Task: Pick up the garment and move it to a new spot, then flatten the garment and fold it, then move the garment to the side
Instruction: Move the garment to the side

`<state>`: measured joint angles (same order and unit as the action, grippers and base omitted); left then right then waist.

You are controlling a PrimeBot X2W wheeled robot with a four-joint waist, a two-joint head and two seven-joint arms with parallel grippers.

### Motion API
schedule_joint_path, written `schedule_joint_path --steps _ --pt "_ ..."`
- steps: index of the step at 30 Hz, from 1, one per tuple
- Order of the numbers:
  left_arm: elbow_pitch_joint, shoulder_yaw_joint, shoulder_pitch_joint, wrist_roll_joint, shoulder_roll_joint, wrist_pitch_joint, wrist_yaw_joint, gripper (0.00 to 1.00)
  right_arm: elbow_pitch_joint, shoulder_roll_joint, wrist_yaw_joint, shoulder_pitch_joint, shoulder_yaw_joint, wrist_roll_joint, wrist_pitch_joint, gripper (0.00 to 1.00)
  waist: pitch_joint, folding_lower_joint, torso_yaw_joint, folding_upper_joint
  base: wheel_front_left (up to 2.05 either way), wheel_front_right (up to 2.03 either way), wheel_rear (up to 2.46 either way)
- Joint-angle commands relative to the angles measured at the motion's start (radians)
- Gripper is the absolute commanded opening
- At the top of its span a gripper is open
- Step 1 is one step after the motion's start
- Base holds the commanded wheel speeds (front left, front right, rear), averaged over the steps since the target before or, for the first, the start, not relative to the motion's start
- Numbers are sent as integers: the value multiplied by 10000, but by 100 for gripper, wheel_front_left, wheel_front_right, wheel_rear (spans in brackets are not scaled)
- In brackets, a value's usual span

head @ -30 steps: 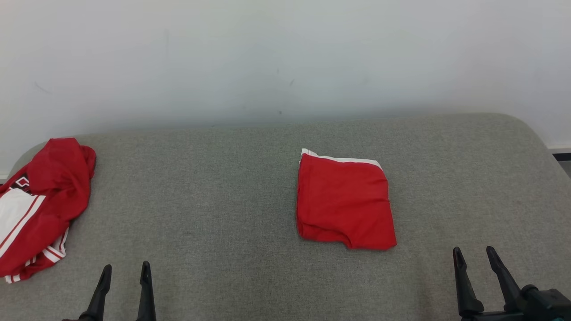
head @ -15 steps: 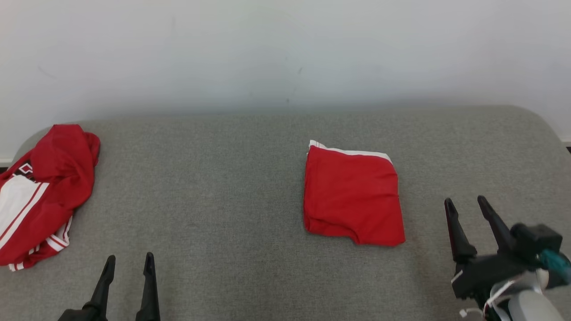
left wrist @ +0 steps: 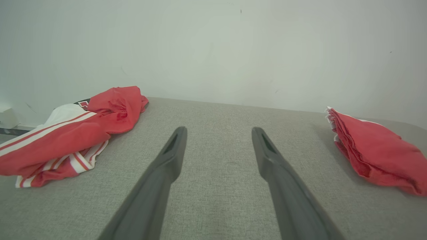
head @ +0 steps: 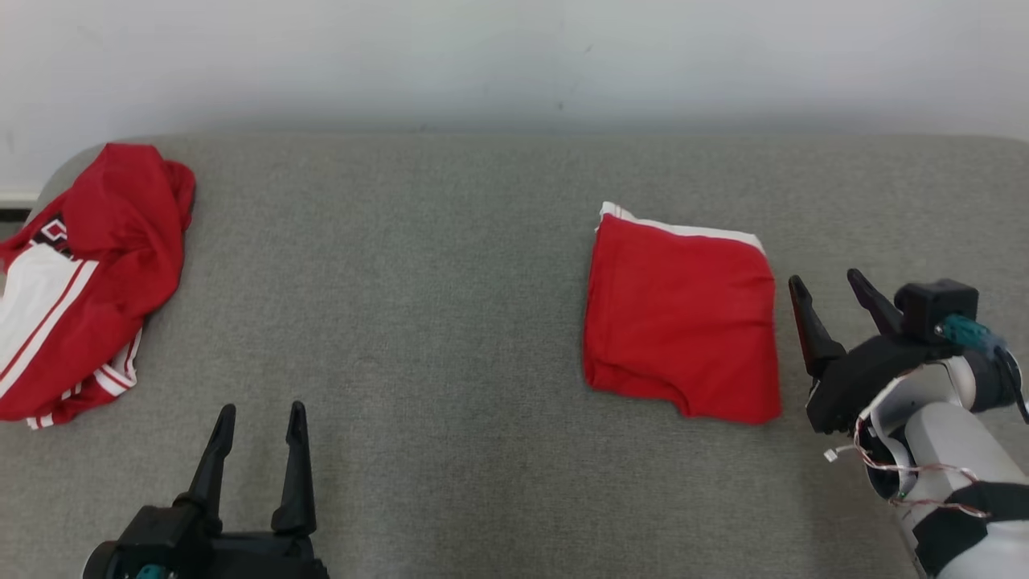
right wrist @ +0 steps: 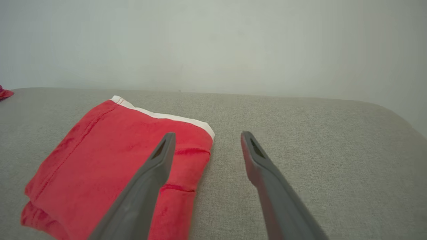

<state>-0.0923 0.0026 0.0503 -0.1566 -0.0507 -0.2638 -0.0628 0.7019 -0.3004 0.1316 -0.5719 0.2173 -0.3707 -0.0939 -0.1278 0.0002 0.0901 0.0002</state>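
Observation:
A folded red garment [head: 679, 322] with a white band along its far edge lies flat on the grey padded surface [head: 450, 322], right of the middle. My right gripper [head: 825, 277] is open just beside its right edge, above the fabric and holding nothing. The right wrist view has the garment [right wrist: 110, 156] under the left finger of that gripper [right wrist: 208, 134]. My left gripper [head: 262, 408] is open and empty near the front edge; in the left wrist view this gripper [left wrist: 219, 129] has bare grey cloth between its fingers and the folded garment [left wrist: 373, 153] far to its right.
A crumpled red and white striped garment [head: 80, 273] lies in a heap at the far left end of the surface, also in the left wrist view [left wrist: 66, 133]. A pale wall [head: 514, 56] runs right behind the surface. The surface's corners are rounded.
The head camera has tipped down, so everything sits higher in view. My right gripper has come forward alongside the folded garment's right edge. Both grippers stay open.

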Motion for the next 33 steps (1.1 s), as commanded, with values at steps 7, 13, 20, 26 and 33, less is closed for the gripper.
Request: schedule_joint_path --steps 7,13,20,26,33 --pt "10 -435 560 -201 -6 -10 252 100 1494 60 -20 -1104 642 -478 -48 100 -948 -2 539 -2 0 0 0" --pt "-45 -539 816 -296 -3 -10 345 100 2628 211 -20 -1486 1115 -704 -224 100 -1195 -2 584 -2 0 0 0" --pt "-106 -516 878 -301 -1 -10 372 100 3466 516 -20 -1497 1685 -1182 -158 78 -1224 -2 404 -2 0 0 0" --pt "-89 -636 1006 -313 -3 -10 351 100 3593 239 -25 -1839 2176 -1438 -221 0 -1339 -2 384 -2 0 0 0" --pt "-3 -753 1278 -364 1 -10 342 100 3113 -754 -25 -2712 3439 -1492 -110 0 -1906 -2 203 -2 0 0 0"
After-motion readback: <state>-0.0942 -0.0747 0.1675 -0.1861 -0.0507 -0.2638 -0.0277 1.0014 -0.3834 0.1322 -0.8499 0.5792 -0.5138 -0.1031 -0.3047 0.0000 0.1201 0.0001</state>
